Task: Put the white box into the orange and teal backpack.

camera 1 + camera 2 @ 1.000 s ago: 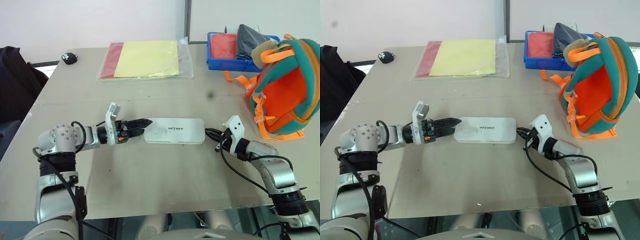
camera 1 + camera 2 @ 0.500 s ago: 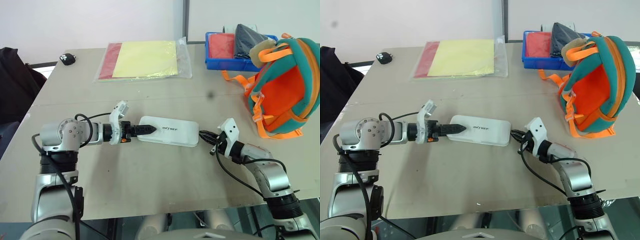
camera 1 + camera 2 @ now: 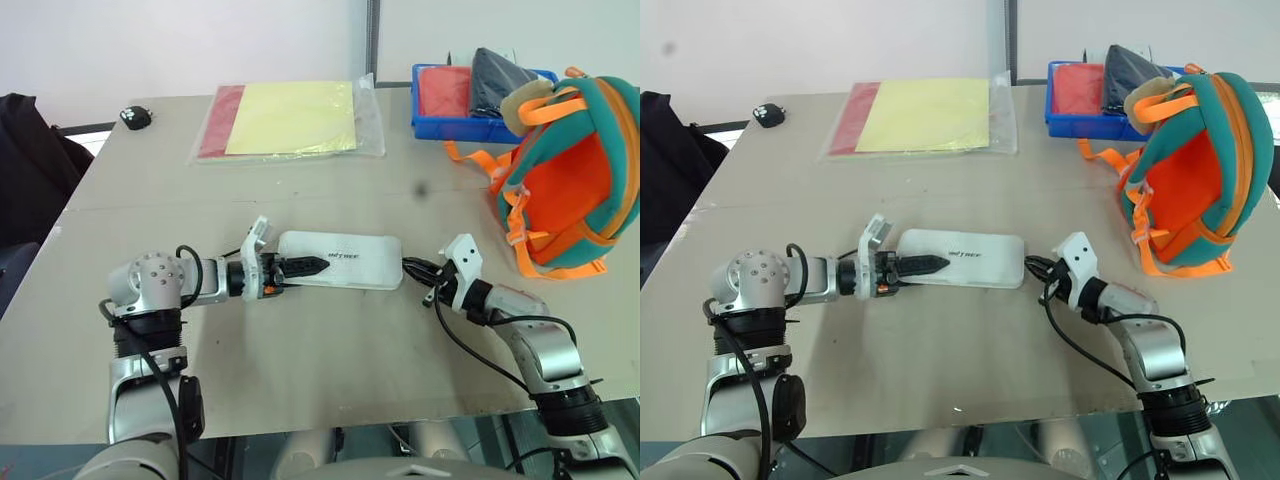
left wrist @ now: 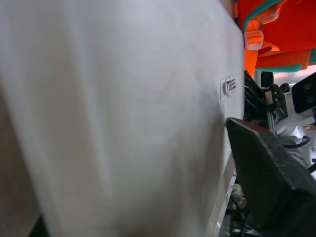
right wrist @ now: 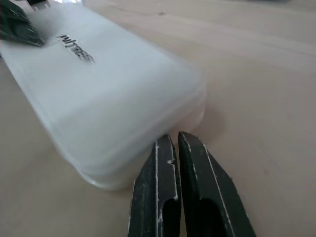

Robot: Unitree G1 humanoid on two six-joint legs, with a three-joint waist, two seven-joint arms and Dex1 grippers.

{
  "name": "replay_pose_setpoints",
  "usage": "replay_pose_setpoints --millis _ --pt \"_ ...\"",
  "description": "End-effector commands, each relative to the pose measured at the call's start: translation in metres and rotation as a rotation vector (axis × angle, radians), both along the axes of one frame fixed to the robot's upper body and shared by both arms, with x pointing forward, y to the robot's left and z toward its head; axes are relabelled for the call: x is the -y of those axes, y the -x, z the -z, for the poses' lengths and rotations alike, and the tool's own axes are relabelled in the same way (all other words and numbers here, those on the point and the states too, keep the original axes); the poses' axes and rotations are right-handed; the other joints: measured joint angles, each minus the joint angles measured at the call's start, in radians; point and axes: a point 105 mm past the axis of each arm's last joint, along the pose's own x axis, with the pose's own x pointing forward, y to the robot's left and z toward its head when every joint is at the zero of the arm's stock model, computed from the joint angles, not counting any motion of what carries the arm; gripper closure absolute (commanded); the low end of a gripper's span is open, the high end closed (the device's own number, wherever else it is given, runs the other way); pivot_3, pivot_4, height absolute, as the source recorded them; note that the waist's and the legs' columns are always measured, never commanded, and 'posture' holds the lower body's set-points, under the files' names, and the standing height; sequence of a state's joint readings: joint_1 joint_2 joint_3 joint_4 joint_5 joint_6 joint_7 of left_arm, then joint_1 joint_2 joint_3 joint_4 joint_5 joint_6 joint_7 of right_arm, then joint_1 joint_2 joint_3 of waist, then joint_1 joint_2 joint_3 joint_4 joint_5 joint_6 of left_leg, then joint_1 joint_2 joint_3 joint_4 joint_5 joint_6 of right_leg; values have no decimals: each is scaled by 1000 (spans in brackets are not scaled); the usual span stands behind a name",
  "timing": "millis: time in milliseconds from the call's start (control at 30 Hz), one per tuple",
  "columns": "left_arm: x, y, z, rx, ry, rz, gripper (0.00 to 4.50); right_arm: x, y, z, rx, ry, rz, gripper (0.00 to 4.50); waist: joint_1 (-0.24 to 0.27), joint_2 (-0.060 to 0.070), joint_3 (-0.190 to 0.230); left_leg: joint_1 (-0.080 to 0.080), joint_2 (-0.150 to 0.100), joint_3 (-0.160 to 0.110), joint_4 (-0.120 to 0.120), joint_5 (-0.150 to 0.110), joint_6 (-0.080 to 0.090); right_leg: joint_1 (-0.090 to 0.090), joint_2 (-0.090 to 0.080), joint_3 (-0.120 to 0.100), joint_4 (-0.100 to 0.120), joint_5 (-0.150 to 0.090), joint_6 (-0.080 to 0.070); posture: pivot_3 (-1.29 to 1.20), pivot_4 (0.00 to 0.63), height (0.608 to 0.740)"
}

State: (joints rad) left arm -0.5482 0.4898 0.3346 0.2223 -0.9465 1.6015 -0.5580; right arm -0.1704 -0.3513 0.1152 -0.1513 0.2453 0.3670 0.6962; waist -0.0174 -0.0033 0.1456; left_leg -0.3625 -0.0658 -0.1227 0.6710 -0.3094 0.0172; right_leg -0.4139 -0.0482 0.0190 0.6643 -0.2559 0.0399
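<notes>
Box: the white box (image 3: 340, 260) lies flat on the bench (image 3: 300, 350) in the middle foreground; its long axis runs side to side, from one arm to the other; the dark lettering is on its top face
Left tool: the left tool (image 3: 303, 267) sits at the box's left end, one dark finger lying over the top face close to the lettering; the wrist view puts that finger (image 4: 271, 173) tight against the white surface; the other finger is hidden, so I judge the tool is closing on that end, though a firm grip cannot be confirmed
Right tool: the right tool (image 5: 185, 148) has its two fingers pressed together with nothing between them; its tips are at the box's right end, touching or just short of it, as if bracing
Key relation: the backpack (image 3: 570, 180) stands well apart to the right of the box and a little further back, past the right arm; the right arm is the nearer one to it, while the left arm has the box; the box would have to travel along its own long axis, right end first
Backpack: tipped on its side with orange interior facing the arms; the opening looks wide enough; nothing seen inside
Blue bin: the blue bin (image 3: 450, 125) behind the backpack holds a red item and a dark one
Sleeve: a clear sleeve (image 3: 290, 120) with yellow and red sheets lies at the far side, out of the way
</notes>
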Motion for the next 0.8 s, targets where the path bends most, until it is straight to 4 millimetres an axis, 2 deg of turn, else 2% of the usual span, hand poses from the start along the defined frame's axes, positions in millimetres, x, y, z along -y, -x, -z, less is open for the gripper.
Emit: replay_pose_setpoints --millis 33,167,267,367,500,600,733,800 --pt "-6 4 -7 -17 85 4 2853 -15 7 -17 63 -46 -72 4500 0 0 0 0 0 0 0 0 0 0 0 0 0 0 0 0 150 740" --pt "-18 6 -6 -45 133 -40 2853 -16 9 -15 59 -46 -73 4500 -3 0 0 1 0 0 0 0 0 0 0 0 1 0 0 0 150 740" --pt "-17 10 -6 -45 158 -36 2853 -16 9 -16 62 -57 -74 4500 -3 0 0 0 0 0 0 0 0 0 0 1 0 0 0 0 150 740" --pt "-13 16 -17 1 238 -21 2853 -13 10 -25 78 -107 -75 4500 -3 0 0 0 0 0 0 0 0 0 0 1 0 0 0 0 150 740" --pt "-15 21 -29 65 294 -34 2853 0 9 -34 90 -134 -52 4500 1 0 0 0 0 0 0 0 0 0 0 1 0 0 0 0 150 740" --pt "-17 22 -34 109 301 -69 2904 10 12 -39 89 -153 -21 3615 2 0 0 0 0 0 0 0 0 0 0 1 0 0 0 0 150 740" --pt "-23 19 -53 236 308 -155 2904 30 21 -50 165 -174 77 1830 5 -1 0 -1 0 0 -1 0 0 0 0 1 -1 0 0 0 150 740" --pt "-22 22 -70 319 340 -169 2904 46 25 -55 218 -192 189 886 6 -1 0 -1 0 0 0 0 0 0 0 1 -1 0 0 0 150 740"
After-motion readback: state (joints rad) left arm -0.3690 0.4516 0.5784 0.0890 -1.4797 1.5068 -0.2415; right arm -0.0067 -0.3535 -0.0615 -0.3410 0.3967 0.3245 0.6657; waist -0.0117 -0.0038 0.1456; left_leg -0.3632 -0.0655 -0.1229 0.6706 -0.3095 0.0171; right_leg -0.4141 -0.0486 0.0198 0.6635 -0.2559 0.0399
